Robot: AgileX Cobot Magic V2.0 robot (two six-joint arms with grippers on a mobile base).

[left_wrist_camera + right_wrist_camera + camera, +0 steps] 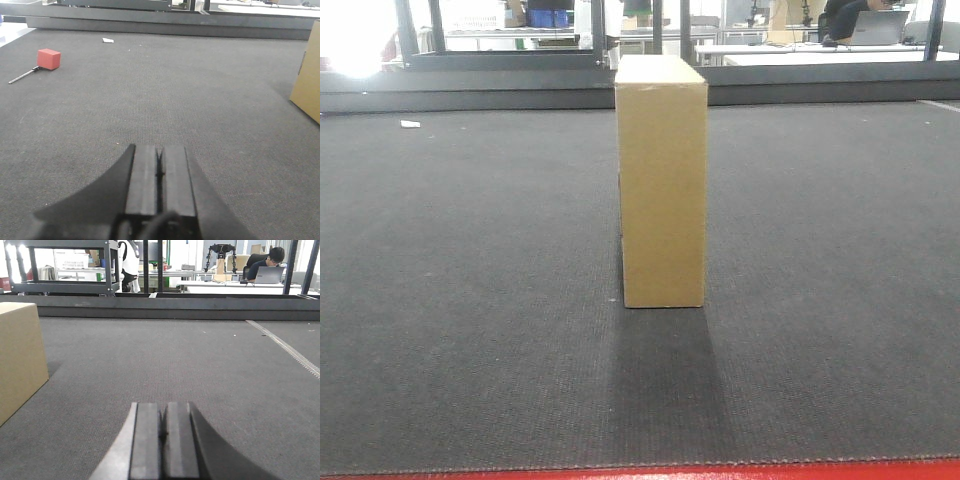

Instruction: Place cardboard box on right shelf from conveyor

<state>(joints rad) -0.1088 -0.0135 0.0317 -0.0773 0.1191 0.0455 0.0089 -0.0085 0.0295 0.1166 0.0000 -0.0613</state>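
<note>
We see the box (662,180) standing upright in the middle of the belt (470,300), its narrow face toward the front camera. It is well apart from both grippers. The left wrist view shows only its lower corner, cut off at the right edge, and the right wrist view crops it at the left. The left gripper (159,150) is clenched on nothing, fingers pressed together, and so is the right gripper (161,407). A red block (48,58) with a thin rod lies far left. A rack (65,287) behind the belt is cut off at the top.
</note>
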